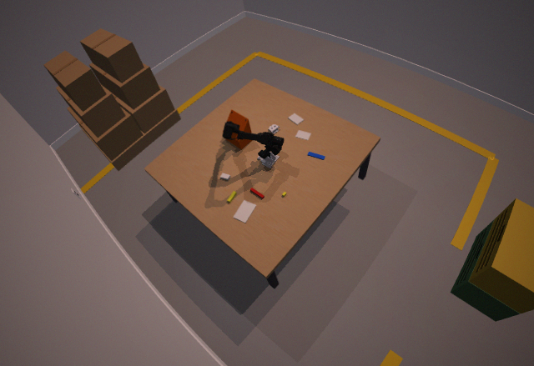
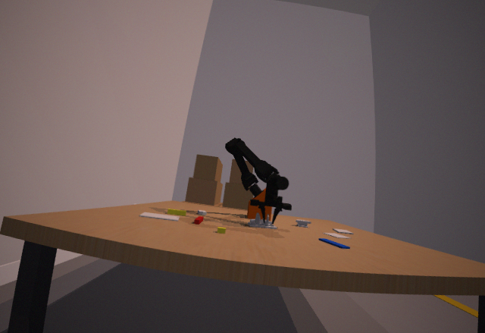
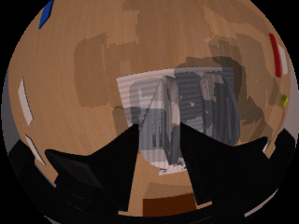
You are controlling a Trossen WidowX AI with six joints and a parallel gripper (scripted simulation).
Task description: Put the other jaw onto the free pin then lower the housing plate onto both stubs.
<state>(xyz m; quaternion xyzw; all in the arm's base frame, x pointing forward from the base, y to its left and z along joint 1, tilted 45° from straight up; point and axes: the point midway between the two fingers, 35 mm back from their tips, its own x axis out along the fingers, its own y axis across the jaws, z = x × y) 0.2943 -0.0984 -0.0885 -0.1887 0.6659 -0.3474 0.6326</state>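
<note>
The pale base plate (image 3: 125,85) (image 2: 255,225) lies on the table under the arm. Two grey jaws stand on it side by side: the near-centre jaw (image 3: 174,100) and the right-hand jaw (image 3: 226,112). My gripper (image 3: 157,127) (image 2: 268,222) (image 1: 269,157) is low over the base plate, its fingers on both sides of the centre jaw, and looks shut on it. The pins and the gear teeth are hidden or too small to make out. A small pale part with dark holes (image 1: 273,128) (image 2: 303,222), seemingly the housing plate, lies apart from the base.
An orange block (image 1: 242,141) stands by the arm's base. A blue bar (image 1: 315,155) (image 2: 333,243) (image 3: 46,14), a red bar (image 1: 257,193) (image 2: 198,220) (image 3: 276,56), a yellow bar (image 1: 231,197), a small yellow block (image 1: 284,193), a white block (image 1: 224,177) and white flat pieces (image 1: 244,211) lie around.
</note>
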